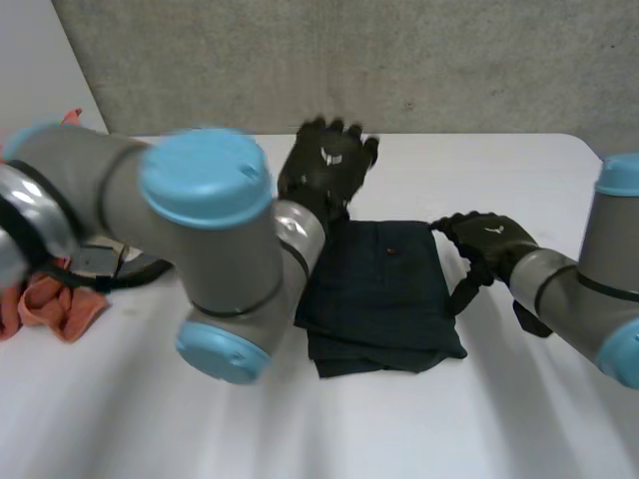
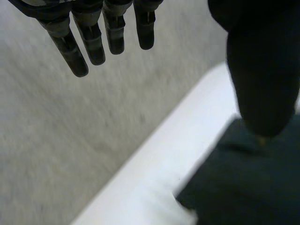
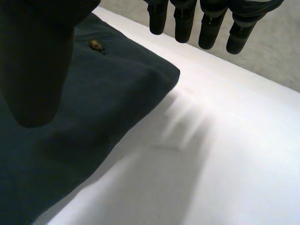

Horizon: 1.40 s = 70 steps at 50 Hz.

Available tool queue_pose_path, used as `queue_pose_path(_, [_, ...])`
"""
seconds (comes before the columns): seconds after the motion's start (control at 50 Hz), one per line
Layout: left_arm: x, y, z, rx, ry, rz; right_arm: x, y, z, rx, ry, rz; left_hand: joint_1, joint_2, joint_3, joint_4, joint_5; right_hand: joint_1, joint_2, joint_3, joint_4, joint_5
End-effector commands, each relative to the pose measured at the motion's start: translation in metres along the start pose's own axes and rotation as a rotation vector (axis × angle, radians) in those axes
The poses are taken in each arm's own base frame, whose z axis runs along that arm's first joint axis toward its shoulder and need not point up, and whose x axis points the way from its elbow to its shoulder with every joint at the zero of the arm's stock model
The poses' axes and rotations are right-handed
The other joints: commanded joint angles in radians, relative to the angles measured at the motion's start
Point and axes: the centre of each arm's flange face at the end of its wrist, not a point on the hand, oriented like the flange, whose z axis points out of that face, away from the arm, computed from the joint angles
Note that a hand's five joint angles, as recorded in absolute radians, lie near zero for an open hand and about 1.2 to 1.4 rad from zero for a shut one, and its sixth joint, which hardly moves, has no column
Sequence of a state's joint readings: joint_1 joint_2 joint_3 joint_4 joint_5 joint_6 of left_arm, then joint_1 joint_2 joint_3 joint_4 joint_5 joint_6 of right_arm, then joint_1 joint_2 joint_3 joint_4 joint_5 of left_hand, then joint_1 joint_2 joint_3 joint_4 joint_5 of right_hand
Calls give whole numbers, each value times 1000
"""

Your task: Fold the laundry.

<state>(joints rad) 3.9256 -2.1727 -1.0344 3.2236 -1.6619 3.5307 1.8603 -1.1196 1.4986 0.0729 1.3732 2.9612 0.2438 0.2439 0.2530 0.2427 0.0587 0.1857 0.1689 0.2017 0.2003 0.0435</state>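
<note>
Nearest, on the white table (image 1: 399, 429), the dark garment (image 1: 384, 289) lies in the middle as a neat, layered rectangle, apparently already folded, a small button (image 3: 96, 44) showing on its top. Well to its left an orange cloth (image 1: 55, 304) sits bunched, likely waiting its turn. At the garment's far right corner the right hand (image 1: 489, 239) hovers, thumb over the cloth and straight fingers spread apart beyond the edge, gripping nothing; it looks placed to square or flatten that corner. Farther off, above the far left corner, the left hand (image 1: 324, 165) hangs raised, fingers straight and empty, before the grey wall (image 1: 449, 60).
</note>
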Motion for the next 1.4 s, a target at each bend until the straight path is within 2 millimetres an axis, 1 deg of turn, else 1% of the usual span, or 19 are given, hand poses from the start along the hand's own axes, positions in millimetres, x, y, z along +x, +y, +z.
queue_pose_path(0.02, [-2,-17,-16,69,328,-127,-13,38,-21,-104,-121,84,-10,-10,-19,-9,1,-11,6,-27,-26,-43])
queue_pose_path(0.14, [6,-19,-31,39,536,-231,-19,48,-19,-63,-170,87,5,5,-4,6,15,-11,6,-27,-26,-43])
queue_pose_path(0.22, [8,-20,-32,35,538,-233,-20,46,-10,-8,-171,68,5,5,-4,6,15,-11,6,-27,-26,-43])
queue_pose_path(0.32, [8,-18,-32,22,506,-229,-20,61,7,-37,-174,61,5,5,-4,6,16,10,27,-6,-4,-22])
queue_pose_path(0.34, [8,-18,-32,21,502,-227,-20,61,8,-33,-171,60,5,5,-4,6,15,66,83,50,51,34])
queue_pose_path(0.42, [9,-17,-33,16,500,-228,-19,58,18,7,-158,43,5,5,-4,6,15,740,757,724,725,708])
queue_pose_path(0.44, [10,-16,-33,13,501,-228,-17,57,23,27,-142,38,8,8,-1,9,18,1163,1180,1147,1149,1131])
queue_pose_path(0.58, [13,-17,-36,10,510,-229,0,38,34,98,-49,23,8,8,-1,9,18,1211,1227,1195,1196,1178])
queue_pose_path(0.64, [12,-22,-38,23,511,-226,11,19,43,156,6,12,5,5,-4,6,15,1211,1227,1195,1196,1178])
queue_pose_path(0.66, [12,-25,-39,31,510,-224,24,6,50,198,50,12,5,5,-4,6,15,1211,1227,1195,1196,1178])
queue_pose_path(0.72, [9,-37,-43,63,506,-217,58,0,64,220,138,26,5,5,-4,6,15,1211,1227,1195,1196,1178])
queue_pose_path(0.74, [8,-41,-45,75,505,-214,87,-4,74,235,208,37,2,2,-7,3,13,1211,1227,1195,1196,1178])
queue_pose_path(0.8, [4,-49,-47,97,499,-210,124,-14,87,273,290,42,2,2,-7,3,13,1211,1227,1195,1196,1178])
queue_pose_path(0.82, [2,-53,-48,110,495,-207,143,-18,95,295,334,42,2,2,-7,3,13,1211,1227,1195,1196,1178])
queue_pose_path(0.96, [-3,-66,-51,149,484,-204,225,-13,125,346,521,59,2,2,-7,3,13,1211,1227,1195,1196,1178])
queue_pose_path(1.1, [-5,-69,-52,162,477,-202,254,-5,144,348,576,70,2,2,-7,3,13,1211,1227,1195,1196,1178])
queue_pose_path(1.12, [-5,-69,-51,164,476,-202,264,-6,144,365,601,68,5,5,-4,6,15,1211,1227,1195,1196,1178])
queue_pose_path(1.28, [-4,-65,-48,160,477,-200,316,-8,132,436,729,69,5,5,-4,6,15,1211,1227,1195,1196,1178])
queue_pose_path(1.4, [-4,-67,-46,183,471,-197,330,7,131,417,774,86,5,5,-4,6,15,1211,1227,1195,1196,1178])
